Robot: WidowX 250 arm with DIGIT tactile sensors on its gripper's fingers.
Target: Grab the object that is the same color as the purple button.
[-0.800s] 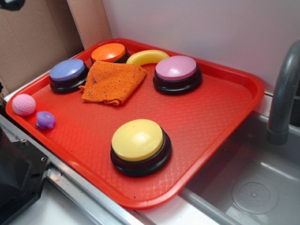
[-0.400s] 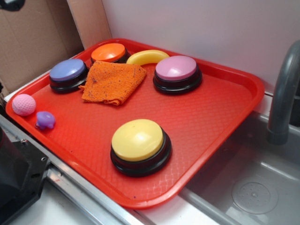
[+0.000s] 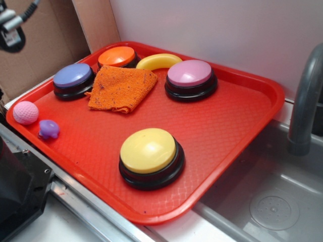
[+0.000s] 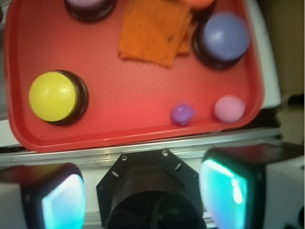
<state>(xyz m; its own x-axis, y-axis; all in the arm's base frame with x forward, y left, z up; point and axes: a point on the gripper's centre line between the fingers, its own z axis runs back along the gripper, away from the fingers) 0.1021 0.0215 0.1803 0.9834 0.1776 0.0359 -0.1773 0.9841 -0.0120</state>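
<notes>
The tiny lavender-purple toy (image 3: 48,129) lies near the tray's front left rim, next to a pink dimpled ball (image 3: 25,112). The periwinkle purple button (image 3: 73,75) stands at the tray's back left. In the wrist view the toy (image 4: 182,114) sits between the ball (image 4: 229,109) and the yellow button (image 4: 52,95), with the purple button (image 4: 225,36) beyond. My gripper (image 4: 143,191) is open and empty, high above and short of the tray's near edge. Only a part of my arm (image 3: 11,27) shows at the exterior view's top left.
The red tray (image 3: 272,96) also holds a yellow button (image 3: 148,150), a pinkish-mauve button (image 3: 190,73), an orange button (image 3: 117,56), an orange cloth (image 3: 121,88) and a yellow curved piece (image 3: 159,61). A sink (image 3: 272,206) and faucet (image 3: 305,101) are on the right.
A part of my arm has come further into the exterior view at the top left. Nothing on the tray has moved.
</notes>
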